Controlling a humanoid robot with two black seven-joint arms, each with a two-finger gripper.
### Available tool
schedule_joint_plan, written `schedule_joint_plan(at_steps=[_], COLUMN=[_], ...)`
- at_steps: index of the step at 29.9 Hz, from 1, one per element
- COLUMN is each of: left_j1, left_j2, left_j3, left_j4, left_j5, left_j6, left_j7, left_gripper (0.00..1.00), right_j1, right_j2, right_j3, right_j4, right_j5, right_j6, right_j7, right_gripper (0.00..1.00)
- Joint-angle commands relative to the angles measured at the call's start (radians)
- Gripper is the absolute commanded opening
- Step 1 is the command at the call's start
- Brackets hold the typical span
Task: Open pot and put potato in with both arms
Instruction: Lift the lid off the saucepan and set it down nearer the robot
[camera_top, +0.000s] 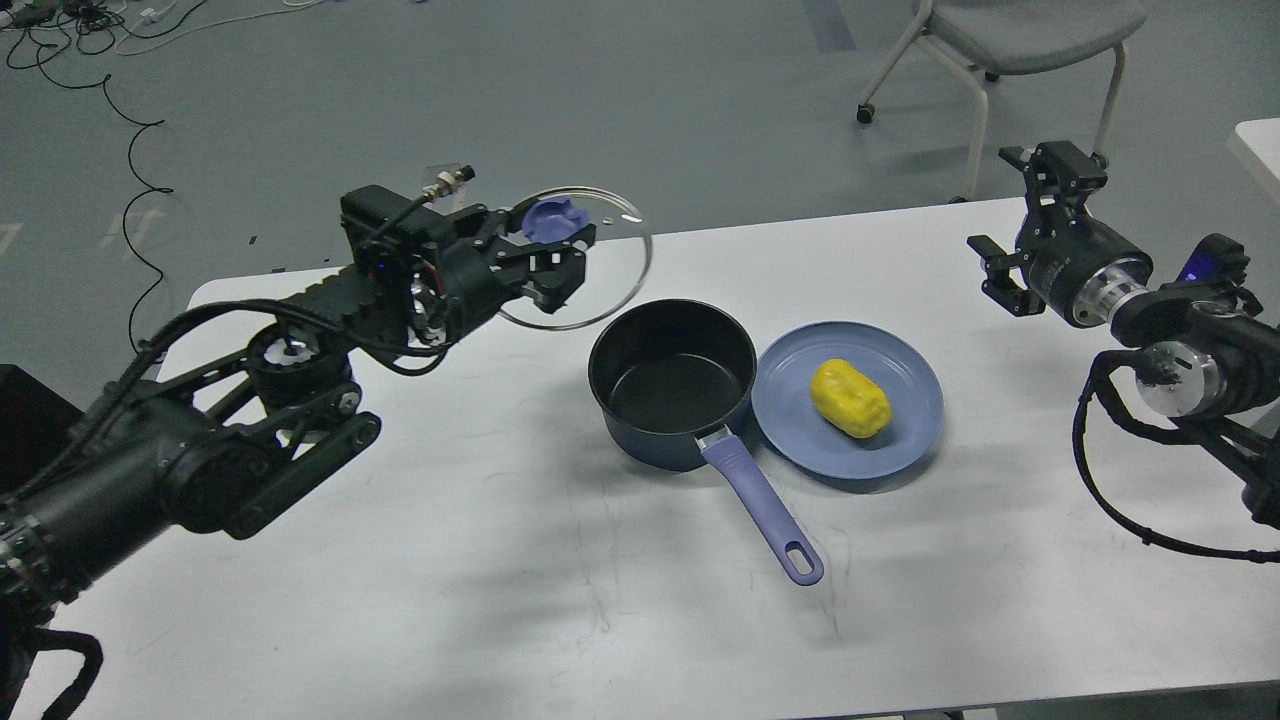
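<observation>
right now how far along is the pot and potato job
Done: the lid is off and the pot stands open and empty. In hand: the left claw holds the lid by its knob, up left of the pot. Left: the potato lies on the plate; the right claw is open, away from it.
</observation>
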Motion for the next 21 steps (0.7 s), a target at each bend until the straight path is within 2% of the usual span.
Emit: schedule_joint_plan(at_steps=[1, 3, 7, 12, 21], left_j1=[0.093, 0.136, 0.282, 0.362, 0.396], left_j2=[0.153, 0.193, 0.277, 0.279, 0.176], left_j3=[0.033, 0.041, 0.053, 0.053, 0.053], left_j4=[0.0, -0.001, -0.001, 0.0, 0.017], left_j5=[0.0, 0.0, 0.0, 0.0, -0.005], left_j6=[0.13, 0.162, 0.288, 0.339, 0.342], left_j7=[-0.002, -0.008, -0.09, -0.097, -0.094], left_gripper=[0.49, 0.49, 0.49, 0.49, 0.49], right_j1=[0.002, 0.002, -0.001, -0.001, -0.001], right_j2=[0.0, -0.001, -0.001, 0.0, -0.001], right_j3=[-0.001, -0.001, -0.006, -0.009, -0.014], right_j4=[0.0, 0.0, -0.003, -0.009, -0.008], right_j5=[0.0, 0.0, -0.002, -0.002, -0.002], right_j6=[0.0, 0.0, 0.0, 0.0, -0.003], right_j7=[0.0, 0.0, 0.0, 0.0, 0.0], right_gripper=[1.0, 1.0, 1.0, 1.0, 1.0])
